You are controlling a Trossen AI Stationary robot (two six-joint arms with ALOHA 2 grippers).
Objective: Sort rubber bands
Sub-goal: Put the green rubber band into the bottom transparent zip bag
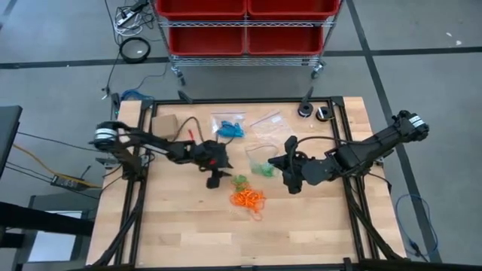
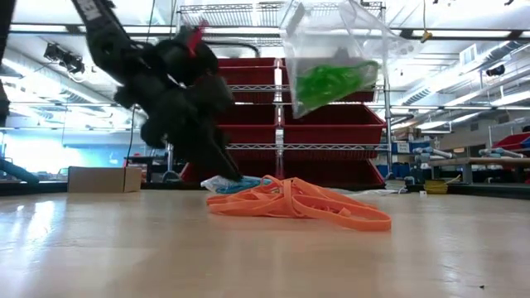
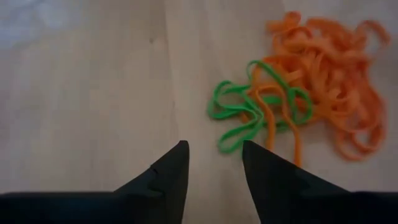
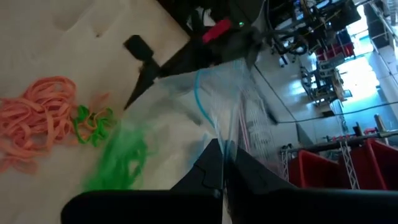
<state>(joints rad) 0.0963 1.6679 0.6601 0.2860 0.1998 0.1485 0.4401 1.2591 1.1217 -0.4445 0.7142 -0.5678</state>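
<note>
Left gripper (image 3: pixel 214 163) is hovering part-open, empty, just short of the rubber bands (image 3: pixel 298 112), presumably lining up on the green loops. Beyond, right gripper (image 4: pixel 222 171) is pinching a clear bag (image 2: pixel 331 58) of green bands aloft, likely for receiving.

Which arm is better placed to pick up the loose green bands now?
Left. The left gripper hovers open beside the green rubber bands, while the right gripper is shut on the bag of green bands.
</note>
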